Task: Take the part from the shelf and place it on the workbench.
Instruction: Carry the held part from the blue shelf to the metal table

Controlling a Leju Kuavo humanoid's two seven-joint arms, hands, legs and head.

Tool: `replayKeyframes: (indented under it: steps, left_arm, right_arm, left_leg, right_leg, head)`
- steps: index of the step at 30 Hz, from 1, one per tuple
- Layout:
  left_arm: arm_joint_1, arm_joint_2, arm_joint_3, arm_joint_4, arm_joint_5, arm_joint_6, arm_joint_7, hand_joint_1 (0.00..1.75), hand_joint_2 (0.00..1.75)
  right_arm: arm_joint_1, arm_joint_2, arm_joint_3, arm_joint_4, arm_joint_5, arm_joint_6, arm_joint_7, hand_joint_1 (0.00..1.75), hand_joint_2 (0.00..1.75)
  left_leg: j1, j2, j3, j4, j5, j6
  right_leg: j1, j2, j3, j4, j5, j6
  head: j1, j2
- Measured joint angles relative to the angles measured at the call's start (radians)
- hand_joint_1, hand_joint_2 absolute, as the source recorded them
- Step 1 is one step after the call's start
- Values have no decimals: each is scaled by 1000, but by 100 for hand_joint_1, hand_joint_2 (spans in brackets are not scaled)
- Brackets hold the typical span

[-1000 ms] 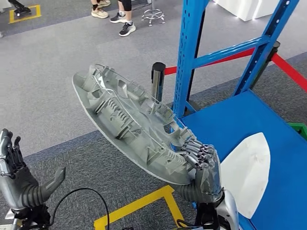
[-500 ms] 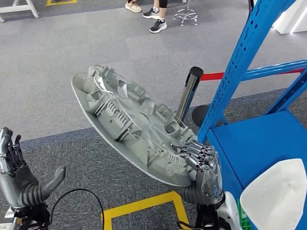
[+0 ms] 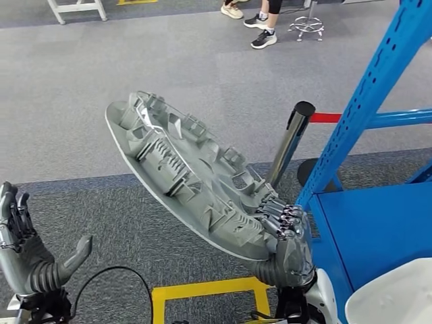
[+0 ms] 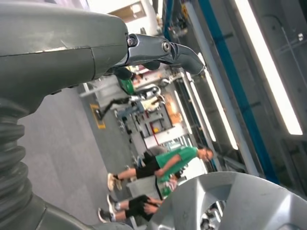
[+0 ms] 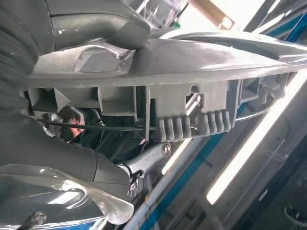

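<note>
Above the floor, right hand (image 3: 285,246) grips the part's (image 3: 183,172) near end; left hand (image 3: 28,253) spread, empty.

A grey carpeted floor (image 3: 76,115) fills most of the head view, with a darker grey band of carpet nearer the robot. A yellow taped outline (image 3: 208,291) is marked on that darker band. At right stands a blue metal shelf (image 3: 366,88) with a slanted perforated upright; its flat blue shelf board (image 3: 372,226) carries a white curved panel (image 3: 395,297) at the lower right corner. A polished metal post (image 3: 289,143) on a dark round base stands on the floor just beside the shelf upright. Far back, people's feet (image 3: 264,39) in sneakers stand on the carpet near a stool base (image 3: 306,25).
</note>
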Motion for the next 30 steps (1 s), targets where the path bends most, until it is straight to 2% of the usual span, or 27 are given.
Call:
replayKeyframes:
  steps: [1,2,4,5,6,8,9,10,11,12,13,14,15,16,17,18,19,20,21,23,24,26,27,28,29,30]
  left_arm:
    - [0,0,0,0,0,0,0,0,175]
    - [0,0,0,0,0,0,0,0,175]
    - [0,0,0,0,0,0,0,0,175]
    - [0,0,0,0,0,0,0,0,175]
    - [0,0,0,0,0,0,0,0,175]
    - [1,0,0,0,0,0,0,0,175]
    - [1,0,0,0,0,0,0,0,175]
    - [0,0,0,0,0,0,0,0,175]
    - [-1,-1,0,0,0,0,0,0,175]
    - [-1,-1,0,0,0,-1,0,0,175]
    - [-1,-1,0,0,0,-1,0,0,175]
    - [-1,-1,0,0,0,-1,0,0,175]
    - [-1,-1,0,0,0,-1,0,0,175]
    - [0,-1,0,0,0,-1,0,0,175]
    - [0,-1,0,0,0,-1,0,0,175]
    - [0,-1,0,0,0,-1,0,0,175]
    - [-1,-1,0,0,0,-1,0,0,175]
    - [-1,-1,0,0,0,-1,0,0,175]
    - [0,-1,0,0,0,-2,0,0,175]
    - [1,0,0,0,-1,-3,0,0,175]
    - [2,0,0,0,-1,-3,0,0,175]
    - [1,0,0,0,-1,-3,0,0,175]
    - [1,0,0,0,-1,-3,0,0,175]
    - [1,0,0,0,-1,-3,0,0,175]
    - [1,0,0,0,0,-3,0,0,175]
    - [2,0,0,0,0,-3,0,0,175]
  right_arm:
    - [1,0,0,0,0,0,0,175,175]
    - [2,0,0,0,0,-1,0,175,175]
    - [2,0,-2,0,0,-2,0,175,175]
    - [2,0,-3,0,0,-2,0,175,175]
    - [2,0,-4,0,0,-3,0,175,175]
    - [2,0,-5,0,-1,-4,0,175,175]
    - [2,0,-5,0,-2,-4,1,175,175]
    - [2,0,-5,0,-2,-4,0,175,175]
    - [2,0,-6,0,-2,-4,0,175,175]
    - [3,0,-6,0,-3,-4,0,175,175]
    - [4,0,-6,0,-3,-4,0,175,175]
    - [4,0,-6,0,-3,-4,0,175,175]
    - [5,0,-6,0,-3,-4,0,175,175]
    - [5,0,-6,0,-4,-4,0,175,175]
    - [5,0,-6,0,-4,-4,0,175,175]
    - [5,0,-7,0,-5,-4,0,175,175]
    - [5,0,-7,0,-5,-4,0,175,175]
    - [4,0,-7,0,-5,-4,0,175,175]
    - [4,0,-7,0,-4,-4,-1,175,175]
    - [4,0,-7,0,-4,-4,-2,175,175]
    - [4,0,-7,0,-4,-4,-2,175,175]
    - [4,0,-8,0,-4,-4,-2,175,175]
    - [4,0,-9,0,-4,-5,-2,175,175]
    - [4,0,-9,0,-4,-5,-2,175,175]
    - [4,0,-10,0,-4,-5,-2,175,175]
    - [5,0,-10,0,-4,-5,-2,175,175]
  left_leg:
    - [1,2,13,-25,21,1]
    - [0,10,44,-84,55,3]
    - [-9,50,113,-212,101,13]
    - [-14,68,133,-252,109,18]
    - [-19,76,140,-267,105,23]
    - [-20,59,139,-274,106,34]
    - [-17,48,142,-278,107,41]
    - [-15,38,144,-282,110,48]
    - [-11,28,147,-285,111,53]
    - [-11,19,148,-285,111,56]
    - [-11,8,148,-285,111,58]
    - [-12,-4,148,-285,111,59]
    - [-13,-16,149,-285,111,59]
    - [-13,-29,150,-285,110,59]
    - [-13,-42,151,-285,110,58]
    - [-12,-54,153,-284,109,57]
    - [-13,-66,153,-282,108,54]
    - [-12,-76,151,-281,107,50]
    - [-11,-85,148,-280,108,44]
    - [-7,-103,142,-281,111,32]
    - [-7,-96,141,-276,107,27]
    - [-9,-54,119,-223,73,18]
    - [-9,-27,94,-166,43,14]
    - [-7,-12,62,-99,11,10]
    - [-5,-5,33,-41,-11,6]
    - [-3,-2,17,-9,-17,4]
  right_leg:
    - [1,-12,2,0,-2,1]
    - [1,-23,6,0,-5,3]
    - [5,-42,14,1,-12,9]
    - [7,-51,17,1,-16,13]
    - [10,-59,19,0,-18,18]
    - [9,-74,22,-4,-23,27]
    - [7,-64,21,2,-31,33]
    - [6,-44,12,23,-47,37]
    - [4,-17,-9,66,-71,39]
    - [4,9,-40,129,-99,39]
    - [4,22,-78,200,-125,39]
    - [5,29,-112,257,-138,39]
    - [5,31,-134,283,-133,38]
    - [5,33,-137,268,-108,36]
    - [5,38,-121,216,-68,33]
    - [4,54,-95,145,-27,30]
    - [2,73,-65,78,0,27]
    - [1,89,-41,30,14,25]
    - [1,99,-28,7,15,23]
    - [3,88,-18,0,13,17]
    - [3,77,-15,-4,14,12]
    - [1,54,-7,-12,15,1]
    - [2,41,-5,-13,14,-3]
    - [3,28,-4,-14,13,-6]
    - [4,16,-4,-13,12,-7]
    - [5,3,-4,-13,11,-7]
  head:
    - [0,0]
    - [0,0]
    - [0,0]
    - [1,0]
    - [2,0]
    - [3,0]
    - [4,0]
    - [6,0]
    - [9,0]
    - [12,0]
    - [15,0]
    - [16,0]
    - [17,0]
    - [17,0]
    - [17,0]
    - [17,0]
    - [16,0]
    - [16,0]
    - [16,0]
    - [15,0]
    - [14,0]
    - [9,0]
    - [8,0]
    - [6,0]
    - [6,0]
    - [6,0]
